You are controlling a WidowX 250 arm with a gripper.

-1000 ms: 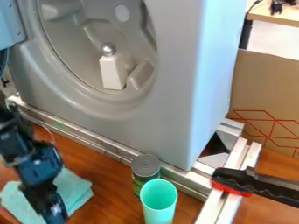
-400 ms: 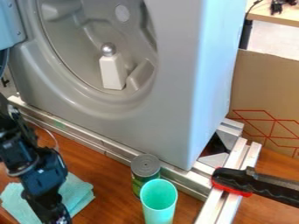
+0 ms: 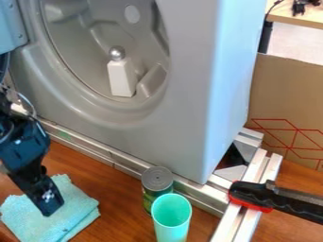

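The black gripper point(image 3: 48, 203) hangs at the lower left, over the middle of a folded teal cloth point(image 3: 75, 208) on the wooden table. Whether it touches the cloth I cannot tell. To its right a can with a grey lid point(image 3: 156, 179) stands against the metal rail, and a mint-green cup point(image 3: 172, 211) stands open-topped just in front of the can.
A large grey machine housing point(image 3: 189, 94) with a round recess rises behind a metal rail point(image 3: 101, 153). Inside the recess stands a white block point(image 3: 122, 78) topped by a silver ball. At the right, a black-and-red handled tool point(image 3: 271, 198) lies across the metal frame.
The gripper has moved up in the view and, after a slight shift right, back left, uncovering more of the cloth. The can, cup and tool have stayed in place.
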